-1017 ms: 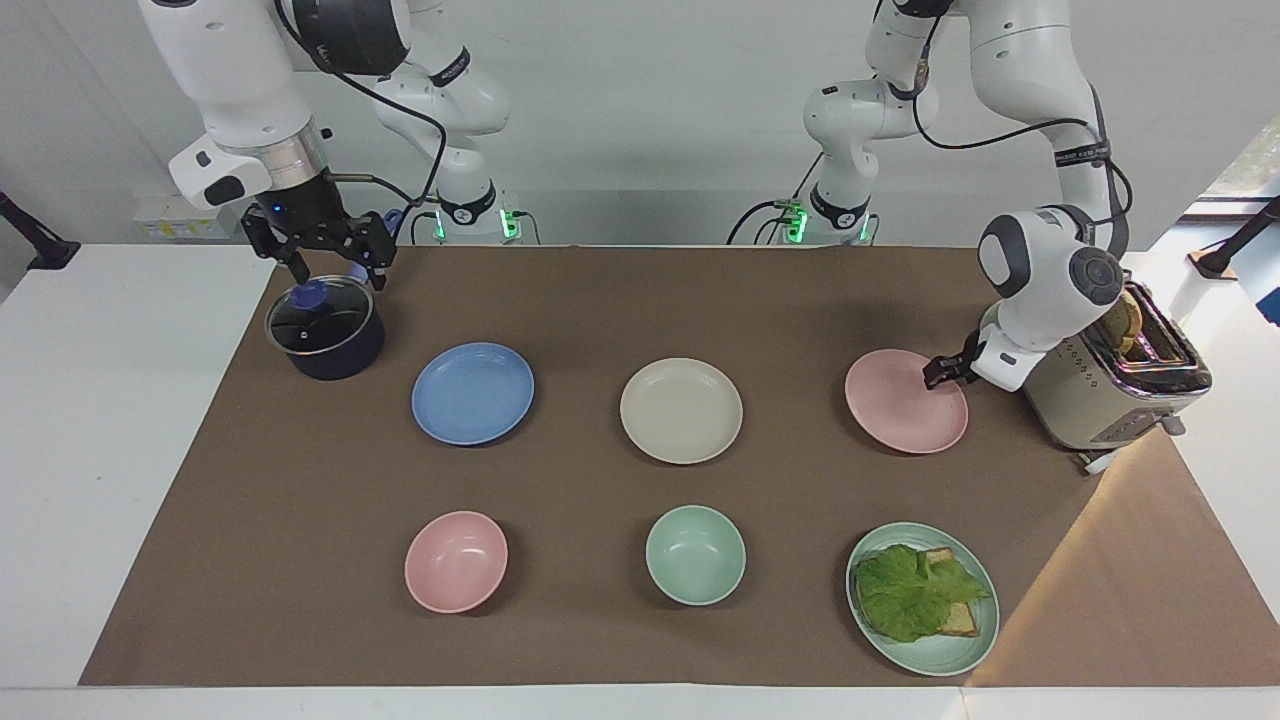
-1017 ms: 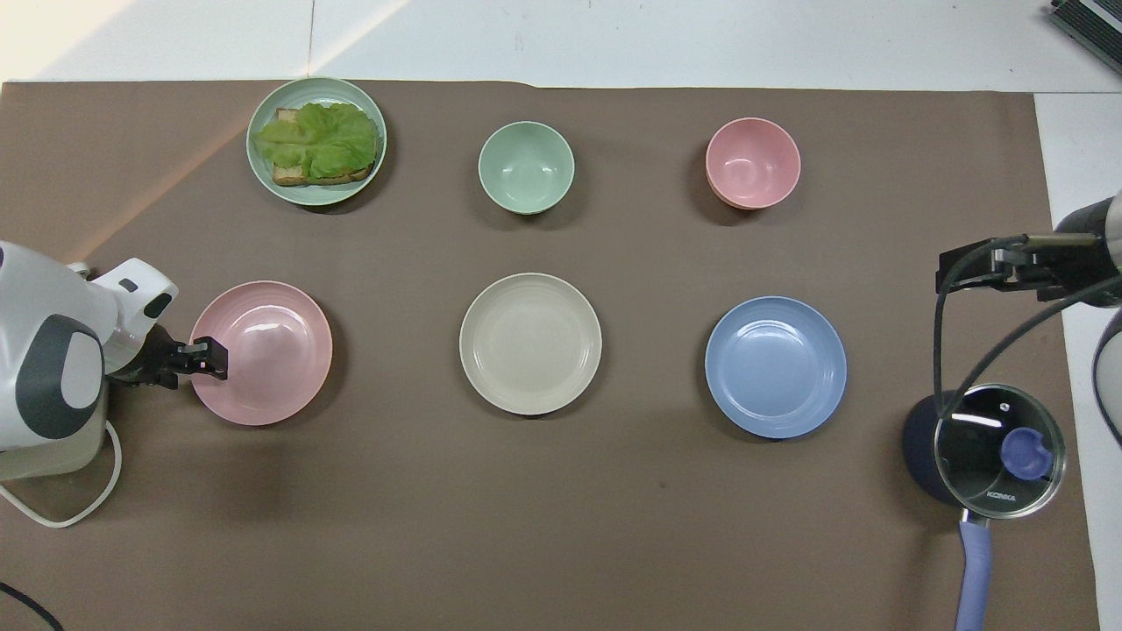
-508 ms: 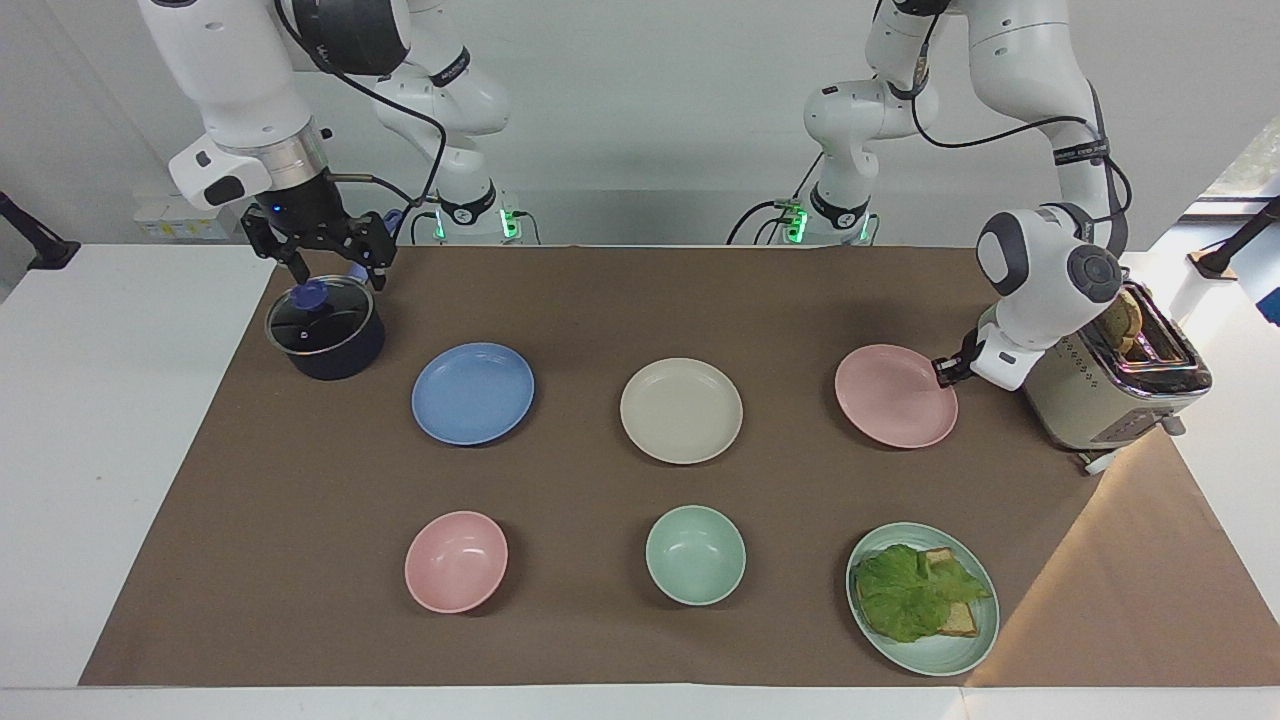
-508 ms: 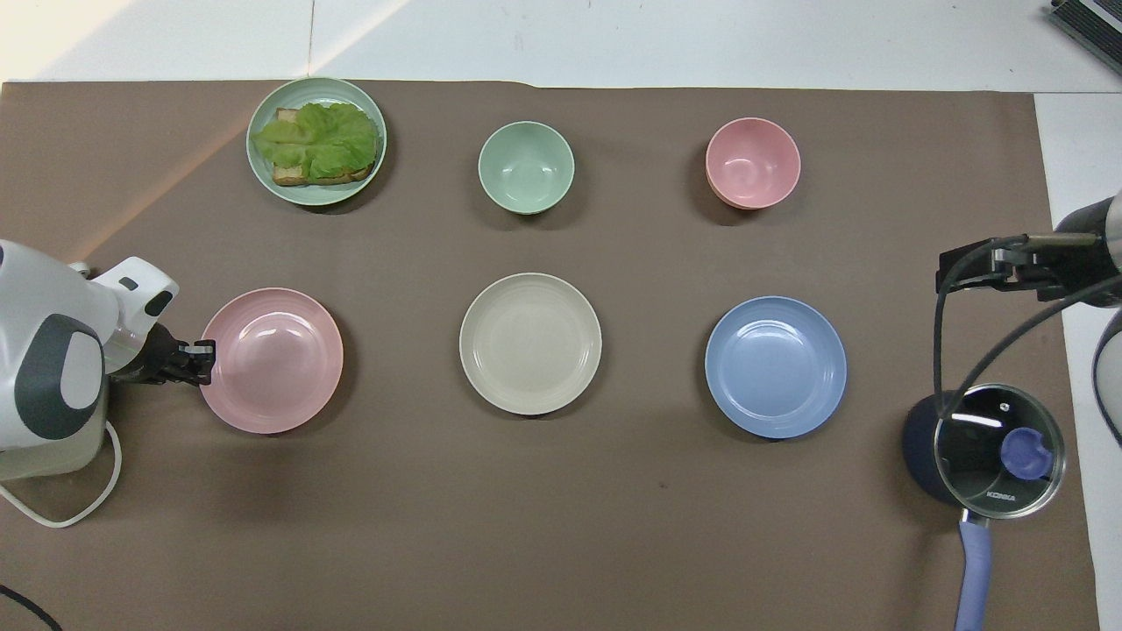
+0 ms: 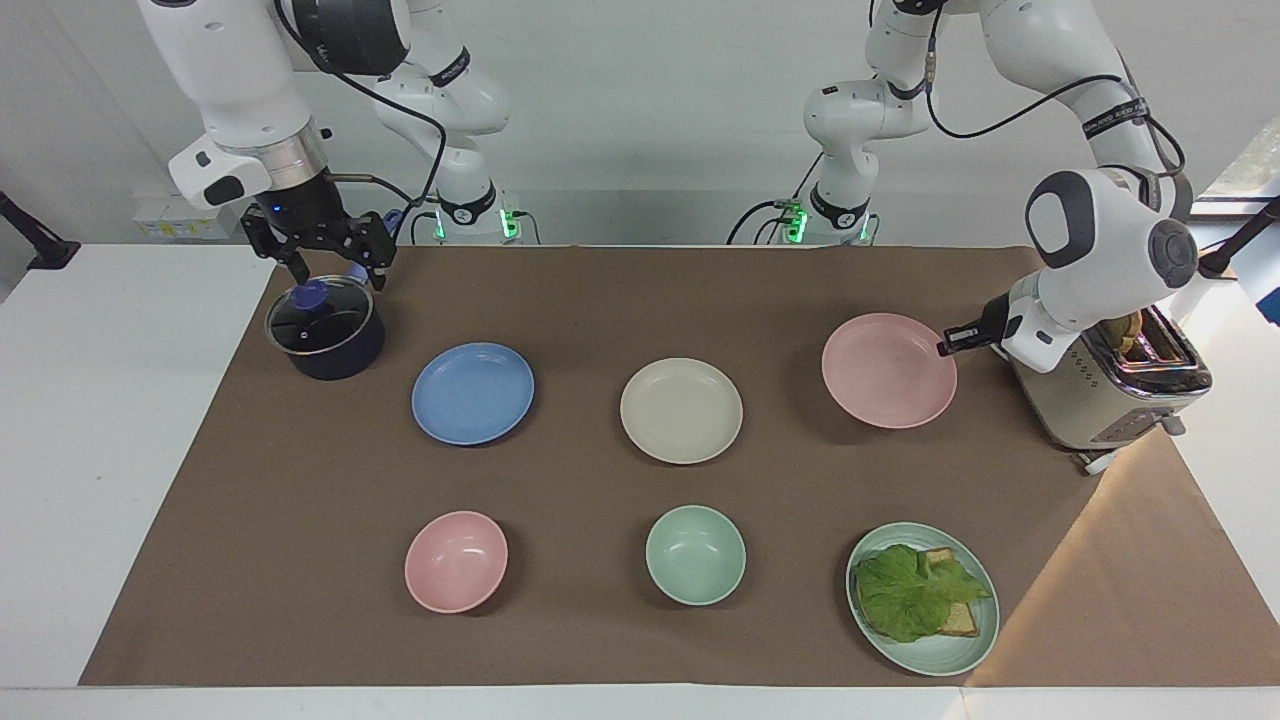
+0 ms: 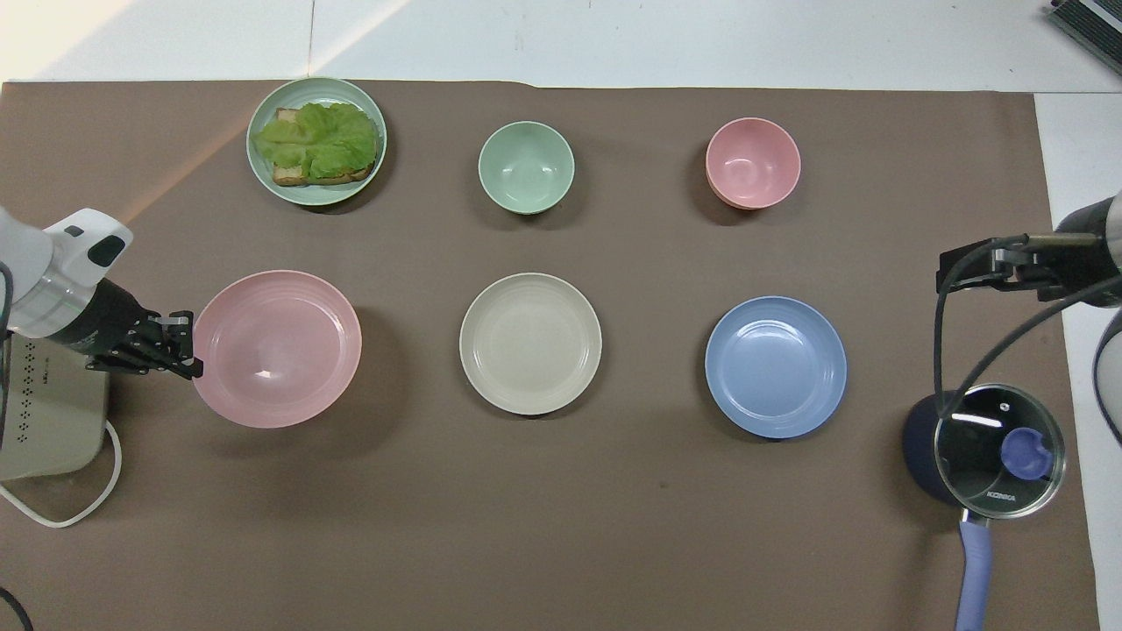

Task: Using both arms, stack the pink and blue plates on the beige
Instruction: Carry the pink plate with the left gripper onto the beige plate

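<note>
At the left arm's end, your left gripper (image 5: 945, 348) clamps the pink plate (image 5: 887, 370) rim, lifted for stacking; right gripper (image 5: 322, 262), jaws apart, waits over the pot (image 5: 325, 335).

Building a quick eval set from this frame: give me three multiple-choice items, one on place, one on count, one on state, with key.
1. Where is the beige plate?
A. Between the blue plate and the pink plate
B. On the toaster
C. Inside the pot

2. How many bowls are on the brown mat?
A. None
B. Two
C. Five

3. What is the left hand doing?
A. Hanging open over the pot
B. Resting in the green bowl
C. Shut on the pink plate's rim

Key:
1. A, the three plates sit in one row with beige in the middle.
2. B, a pink bowl and a green bowl lie farther from the robots than the plates.
3. C, its fingertips pinch the rim and the plate's shadow shows it lifted off the mat.
</note>
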You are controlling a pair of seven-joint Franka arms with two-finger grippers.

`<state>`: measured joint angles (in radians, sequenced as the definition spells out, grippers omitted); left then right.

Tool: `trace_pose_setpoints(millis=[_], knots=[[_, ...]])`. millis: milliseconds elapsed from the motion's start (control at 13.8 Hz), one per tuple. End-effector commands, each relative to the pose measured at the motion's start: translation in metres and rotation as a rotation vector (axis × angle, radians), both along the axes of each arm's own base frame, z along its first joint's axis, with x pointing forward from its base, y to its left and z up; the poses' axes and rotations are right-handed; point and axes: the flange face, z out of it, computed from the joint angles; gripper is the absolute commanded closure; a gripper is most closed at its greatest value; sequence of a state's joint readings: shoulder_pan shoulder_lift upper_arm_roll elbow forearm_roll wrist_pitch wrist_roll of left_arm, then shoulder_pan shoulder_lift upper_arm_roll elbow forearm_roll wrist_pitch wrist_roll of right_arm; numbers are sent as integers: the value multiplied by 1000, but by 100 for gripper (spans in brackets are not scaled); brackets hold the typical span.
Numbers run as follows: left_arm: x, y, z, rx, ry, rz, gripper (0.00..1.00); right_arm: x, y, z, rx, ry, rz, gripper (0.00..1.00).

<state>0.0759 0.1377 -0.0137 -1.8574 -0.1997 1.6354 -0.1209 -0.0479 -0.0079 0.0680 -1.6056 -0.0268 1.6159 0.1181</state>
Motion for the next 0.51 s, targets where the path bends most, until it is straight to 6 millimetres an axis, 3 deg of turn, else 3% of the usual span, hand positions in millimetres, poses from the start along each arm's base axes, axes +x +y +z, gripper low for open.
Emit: trace_pose_setpoints(millis=[0,145,291,436], knots=[[-1,-63,12,12,38,37,100,-6,-4,0,12,-2,-16,0],[-9,-131,13,32,30,56,100,-6,-5,-1,12,0,-17,0],[-18,-185,11,25,-12,70,100,-6,-5,-1,12,0,-17,0],[-27,-232,-4,7,-60,64,100,-6,-5,-1,12,0,-17,0]])
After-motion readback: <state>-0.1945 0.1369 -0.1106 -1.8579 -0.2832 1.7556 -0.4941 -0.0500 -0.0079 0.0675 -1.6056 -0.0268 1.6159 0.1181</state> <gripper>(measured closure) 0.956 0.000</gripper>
